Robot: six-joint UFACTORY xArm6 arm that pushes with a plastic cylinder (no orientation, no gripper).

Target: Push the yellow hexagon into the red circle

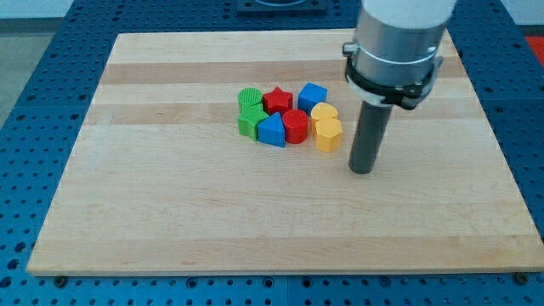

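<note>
Nearest the camera lies the bare front edge of the wooden board [255,246], a pale rectangle resting on a blue perforated table [34,102]. Just above that open stretch, my tip [363,171] touches the board at the end of the dark rod, which hangs from a grey cylindrical arm [399,38] entering from the view's top right. No fingers exist on this rod, so there is nothing to open or close; it holds nothing.

Blocks sit bunched in one cluster near the board's middle, to the view's left of my tip. The yellow hexagon [329,134] is the closest block to my tip, just beside it but apart, with a small gap of bare wood between them. It lies at the cluster's right edge. Touching its upper side is a yellow heart [324,112]. Immediately to the hexagon's left stands the red circle [295,126], near or touching it; I cannot tell which. Beyond that come a blue triangle [272,130], a red star [277,100], a blue cube [312,94] at the cluster's top, and two green blocks [251,110] at the far left, shapes unclear.
</note>
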